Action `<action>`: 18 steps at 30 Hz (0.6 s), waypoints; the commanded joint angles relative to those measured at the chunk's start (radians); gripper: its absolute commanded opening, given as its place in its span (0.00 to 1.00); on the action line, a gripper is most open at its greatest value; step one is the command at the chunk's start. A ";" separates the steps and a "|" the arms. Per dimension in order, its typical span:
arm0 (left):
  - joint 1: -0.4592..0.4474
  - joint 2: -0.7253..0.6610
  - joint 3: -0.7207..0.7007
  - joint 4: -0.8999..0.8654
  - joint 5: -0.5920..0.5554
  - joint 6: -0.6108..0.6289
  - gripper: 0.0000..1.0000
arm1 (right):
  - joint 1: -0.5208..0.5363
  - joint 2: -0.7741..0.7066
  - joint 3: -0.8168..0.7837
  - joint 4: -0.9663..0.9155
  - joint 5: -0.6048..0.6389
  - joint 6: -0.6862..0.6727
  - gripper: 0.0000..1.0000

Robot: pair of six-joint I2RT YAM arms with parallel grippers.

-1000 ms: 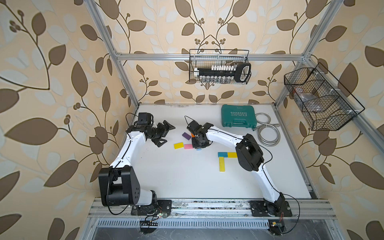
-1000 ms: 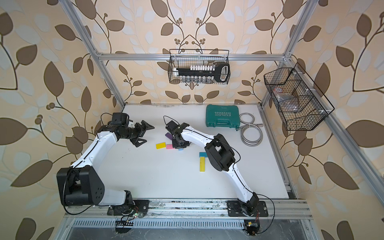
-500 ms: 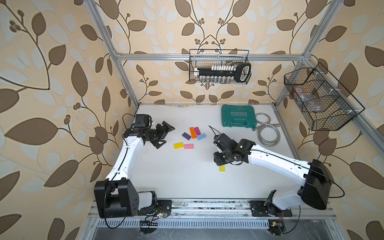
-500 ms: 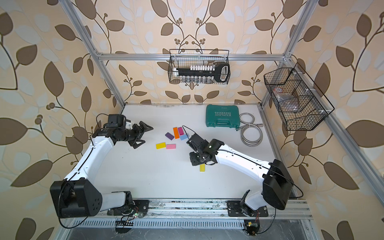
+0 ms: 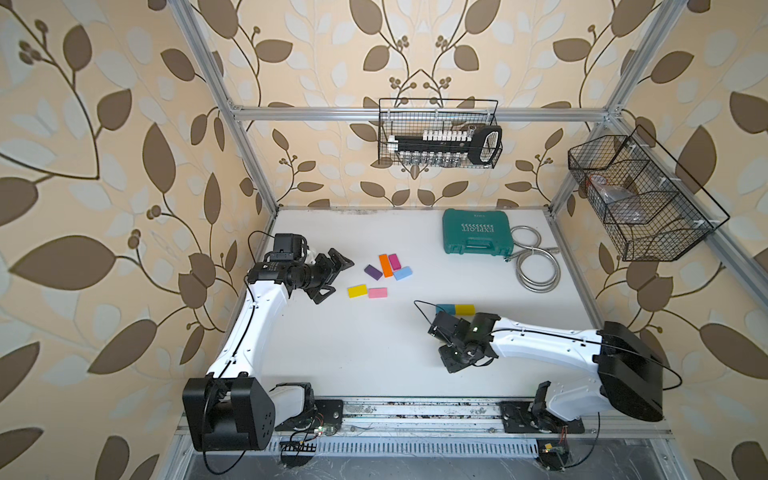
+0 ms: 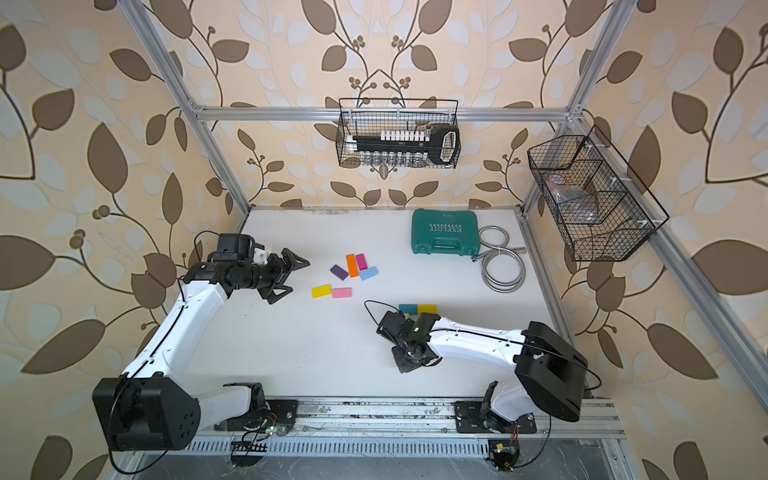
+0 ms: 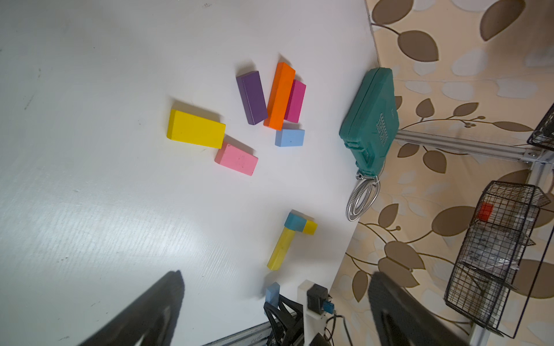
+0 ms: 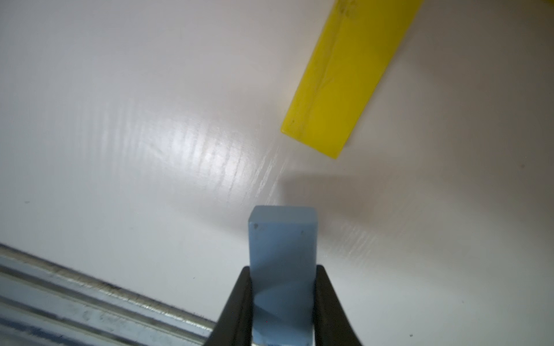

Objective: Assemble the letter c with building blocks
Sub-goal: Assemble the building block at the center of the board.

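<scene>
A white table [image 5: 374, 357] fills the middle of both top views, and two white-and-black arms reach in from the rail along its lower edge. The left arm [image 5: 257, 316] rises along the left of the frame. Its left gripper [image 5: 338, 279] is spread wide and empty, pointing at a loose cluster of blocks just to its right. The right arm [image 5: 540, 345] stretches across the lower right. The wrist view shows its right gripper [image 8: 283, 271] clamped narrow on the sides of a light blue block [image 8: 283, 236] held on end; whether that block touches the table cannot be told. A back-wall wire basket [image 5: 440, 133] hangs at upper centre and a side wire basket [image 5: 640, 195] at upper right. A green tool case [image 5: 476, 230] lies at the table's upper right, with a coiled metal hose [image 5: 536, 270] just beside it. Right of centre, a teal block [image 5: 444, 308] and a short yellow block [image 5: 464, 309] touch side by side. A long yellow bar [image 7: 281, 247] runs from the teal block toward the held block, its free end near but apart. In the cluster, an orange bar [image 5: 385, 265] touches a magenta block [image 5: 394, 262], with a purple block [image 5: 373, 272] to their left and a loose light blue block [image 5: 402, 273] at their lower right. Below these, a wide yellow block [image 5: 357, 290] and a pink block [image 5: 377, 292] sit together.
</scene>
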 commanded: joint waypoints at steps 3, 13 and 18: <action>-0.010 -0.009 0.023 -0.013 -0.018 -0.004 0.99 | 0.063 0.115 0.073 -0.011 0.072 -0.027 0.07; -0.013 -0.015 0.037 -0.006 -0.017 -0.017 0.99 | 0.077 0.063 0.073 -0.048 0.118 -0.003 0.62; -0.013 -0.024 0.031 0.000 -0.017 -0.023 0.99 | 0.075 0.012 0.049 -0.070 0.143 0.018 0.64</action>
